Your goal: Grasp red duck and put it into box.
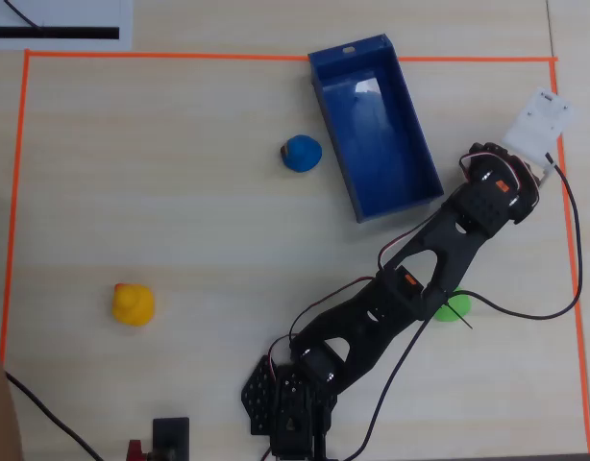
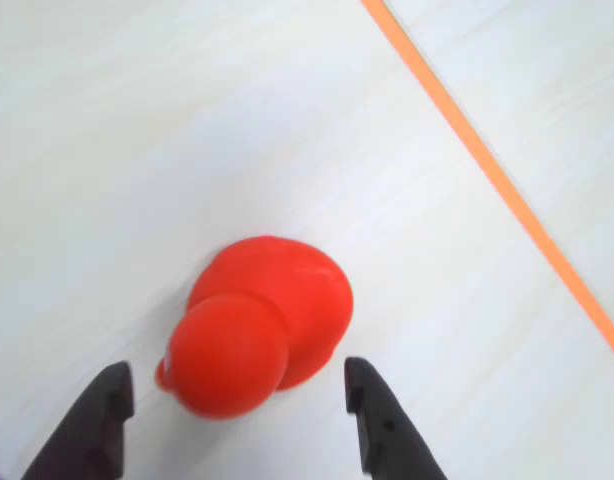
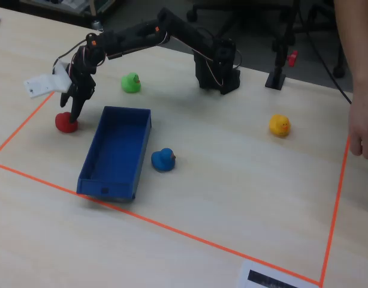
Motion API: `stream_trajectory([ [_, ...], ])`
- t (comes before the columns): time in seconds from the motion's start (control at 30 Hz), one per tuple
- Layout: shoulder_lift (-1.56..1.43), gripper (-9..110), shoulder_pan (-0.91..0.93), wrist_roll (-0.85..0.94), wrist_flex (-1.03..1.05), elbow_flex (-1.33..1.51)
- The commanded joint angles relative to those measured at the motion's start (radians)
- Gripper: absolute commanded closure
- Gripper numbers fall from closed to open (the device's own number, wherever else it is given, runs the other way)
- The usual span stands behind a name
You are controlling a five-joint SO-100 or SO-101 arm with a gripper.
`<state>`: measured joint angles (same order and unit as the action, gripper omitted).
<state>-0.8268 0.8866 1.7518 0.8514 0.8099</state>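
Hanging right over the small shiny red toy duck (image 2: 257, 325), the black two-finger gripper (image 2: 237, 420) has one finger on each side of it. In the wrist view the duck sits in the lower middle of the frame, its round head nearest the fingers (image 2: 92, 420) and its body stretching away toward the upper right. The fingers are spread wide and hold nothing; a thin strip of table shows between each finger and the duck. In the fixed view the duck (image 3: 66, 122) rests on the table at the left, just beside the long dark-blue open box (image 3: 115, 153). The gripper likely needs to drop a little and then squeeze.
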Motion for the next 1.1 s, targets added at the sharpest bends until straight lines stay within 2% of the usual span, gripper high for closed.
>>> stream_trajectory([
  [0.0,0.006,73,0.009,0.006,-0.023,-0.084],
  [0.57,0.140,77,-0.034,0.014,-0.008,-0.173],
  [0.63,0.147,83,-0.034,0.023,-0.009,-0.179],
  [0.73,0.153,101,-0.034,0.025,-0.023,-0.186],
  [0.93,0.109,101,-0.021,0.011,-0.017,-0.192],
  [1.07,-0.026,101,-0.038,-0.092,0.060,-0.229],
])
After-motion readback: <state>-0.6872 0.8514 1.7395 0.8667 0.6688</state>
